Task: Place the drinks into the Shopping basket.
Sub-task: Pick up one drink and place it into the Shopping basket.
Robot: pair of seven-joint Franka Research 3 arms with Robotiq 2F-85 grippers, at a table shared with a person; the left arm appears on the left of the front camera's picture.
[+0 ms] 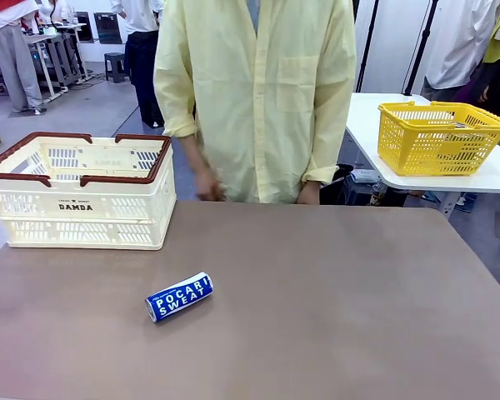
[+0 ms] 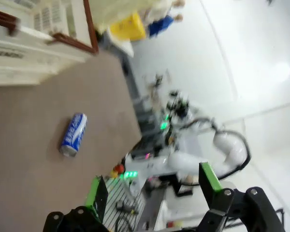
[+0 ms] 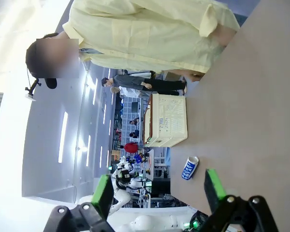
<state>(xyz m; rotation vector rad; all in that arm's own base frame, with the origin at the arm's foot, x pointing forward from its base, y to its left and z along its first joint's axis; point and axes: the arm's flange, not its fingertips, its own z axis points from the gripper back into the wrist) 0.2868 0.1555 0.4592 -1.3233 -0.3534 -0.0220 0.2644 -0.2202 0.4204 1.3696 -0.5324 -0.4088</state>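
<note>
Lettering "POCARI SWEAT" is seen on the blue can (image 1: pixel 178 297) lying on the brown tabletop (image 1: pixel 342 317); "DAMDA" is printed on the Shopping basket (image 1: pixel 33 205). Left claw (image 2: pixel 153 186) and right claw (image 3: pixel 157 186) are spread.

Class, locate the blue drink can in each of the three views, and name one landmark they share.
Front view: blue can lies left of centre on the table, nearer than the basket.
Left wrist view: left of centre, below the basket's corner.
Right wrist view: low centre, below the basket.
Shared landmark: the cream basket.
</note>
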